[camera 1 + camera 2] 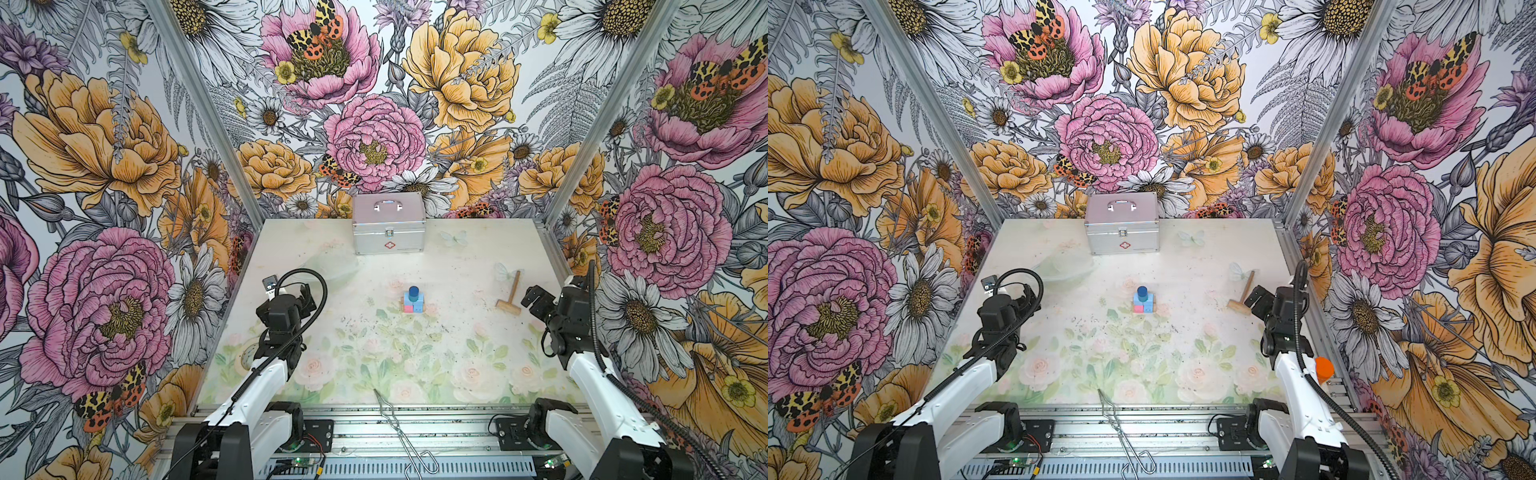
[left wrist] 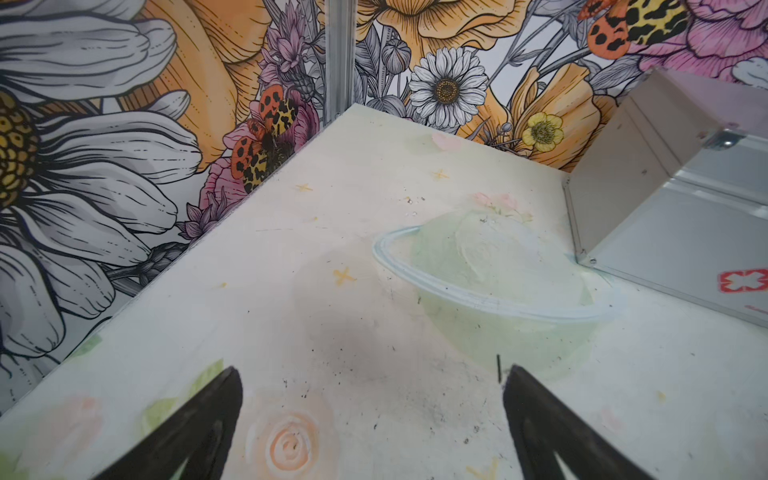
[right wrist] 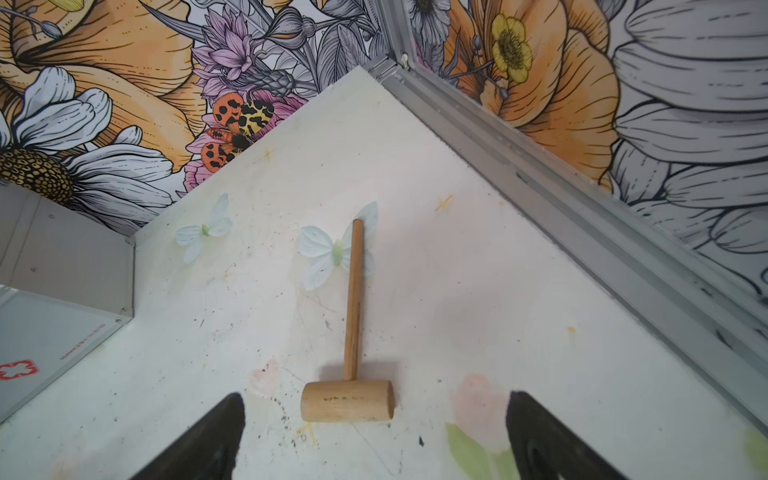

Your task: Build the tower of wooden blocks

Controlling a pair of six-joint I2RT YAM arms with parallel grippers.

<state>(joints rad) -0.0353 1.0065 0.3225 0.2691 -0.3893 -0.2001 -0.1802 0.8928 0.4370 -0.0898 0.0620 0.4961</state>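
Both jaws wide apart, empty: left gripper (image 2: 372, 370), right gripper (image 3: 375, 395), well apart from tower (image 1: 413, 306). Cylinder (image 1: 413, 292) caps it upright; nothing loose left to add; build likely complete.

White arms (image 1: 257, 395), black joints (image 1: 279, 318), ribbed black cables (image 1: 307, 271)

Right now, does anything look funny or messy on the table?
Yes: metal tongs lie half off the front edge of the table. Dark specks are scattered in front of the tower, which stands straight.
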